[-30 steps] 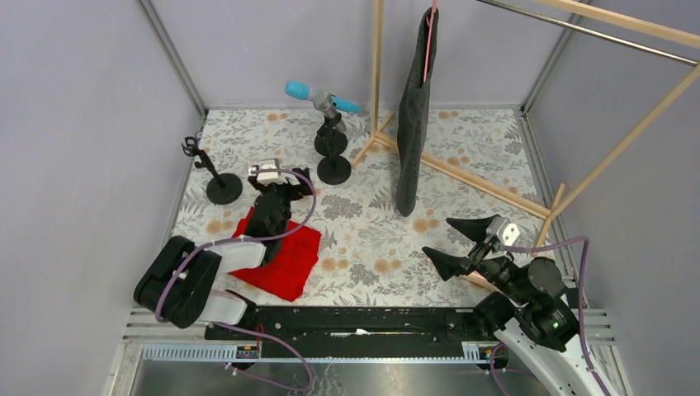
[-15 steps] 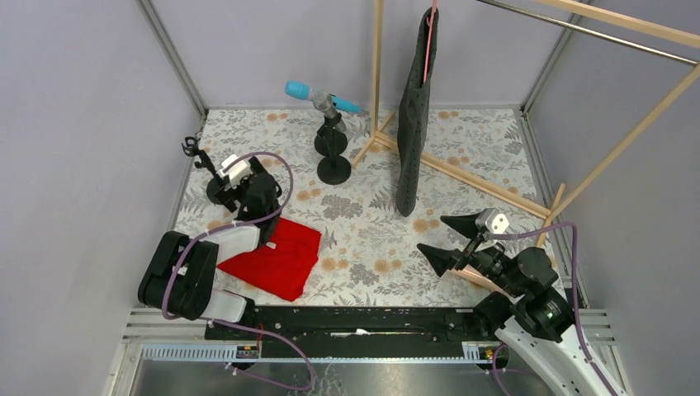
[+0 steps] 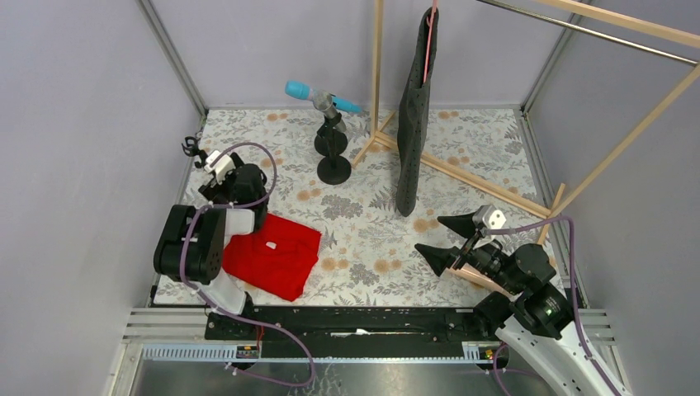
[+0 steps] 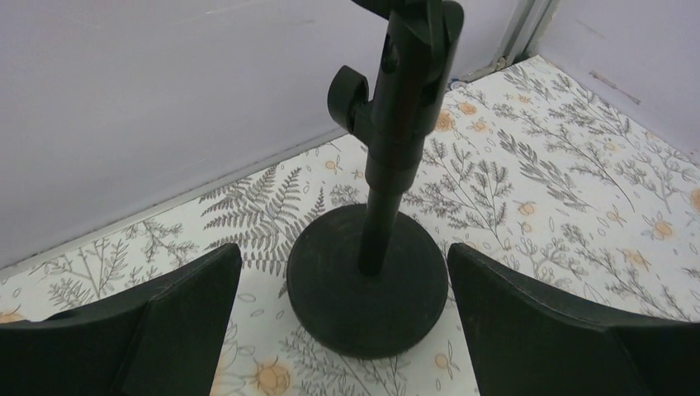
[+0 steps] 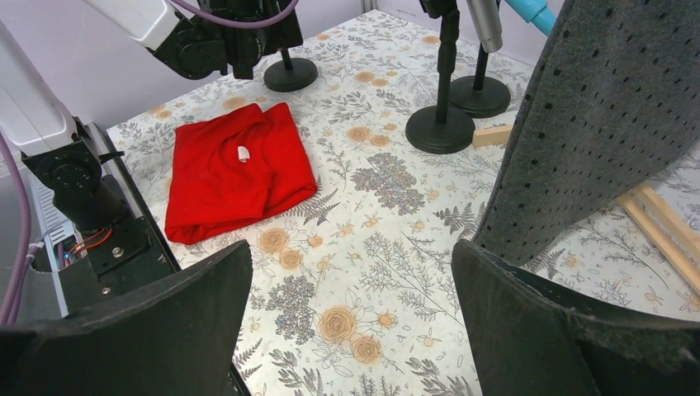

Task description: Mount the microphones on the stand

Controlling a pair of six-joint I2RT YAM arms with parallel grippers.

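I am holding my left fingers (image 4: 157,326) released, one on each side of the empty black round-based stand (image 4: 369,285). Well apart from that stand, the cyan-blue microphone (image 3: 301,89) and silver-grey microphone (image 3: 324,102) seem already clipped onto two other black stands (image 3: 334,171). I am seeing no third microphone. My right fingers (image 5: 165,322) are hanging released, grasping nothing.

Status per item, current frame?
cyan-blue microphone: mounted atop rear stands
silver-grey microphone: there too, mount unclear
left stand: no microphone
red garment: folded, flat
grey perforated felt: hanging from rack
left hand: open, straddling left stand
right hand: open, empty
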